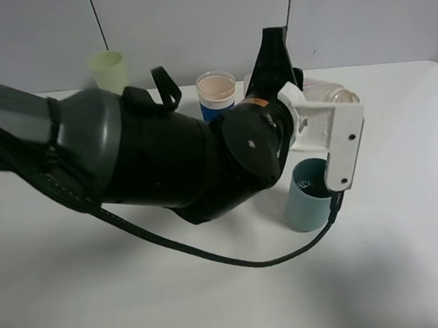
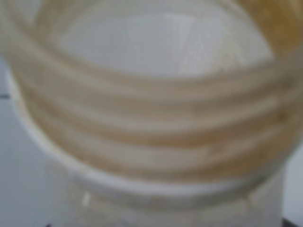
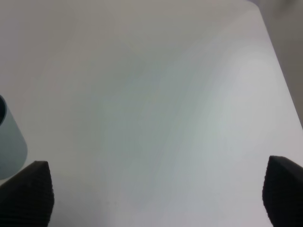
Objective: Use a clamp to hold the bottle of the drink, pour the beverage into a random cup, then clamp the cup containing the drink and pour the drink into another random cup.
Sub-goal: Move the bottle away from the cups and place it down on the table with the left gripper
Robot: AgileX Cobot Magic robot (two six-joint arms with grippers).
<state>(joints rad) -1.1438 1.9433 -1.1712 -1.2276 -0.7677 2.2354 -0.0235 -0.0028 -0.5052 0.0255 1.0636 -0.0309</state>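
My left arm reaches across the table, and its gripper (image 1: 313, 111), behind a white bracket, is shut on the clear bottle (image 1: 341, 95). The bottle is tipped on its side above the teal cup (image 1: 305, 200). Its threaded mouth (image 2: 151, 118) fills the left wrist view, blurred, with brownish traces on the threads. The teal cup's inside looks dark; I cannot tell how much beverage it holds. The white cup with the blue band (image 1: 216, 94) stands behind the arm. My right gripper (image 3: 156, 187) is open over bare table, with the teal cup (image 3: 9, 146) off to one side of it.
A pale green tumbler (image 1: 108, 70) stands at the back left, near the wall. A black cable (image 1: 213, 255) from the left arm loops over the white table (image 1: 416, 253) in front of the teal cup. The table's right edge lies at the far right.
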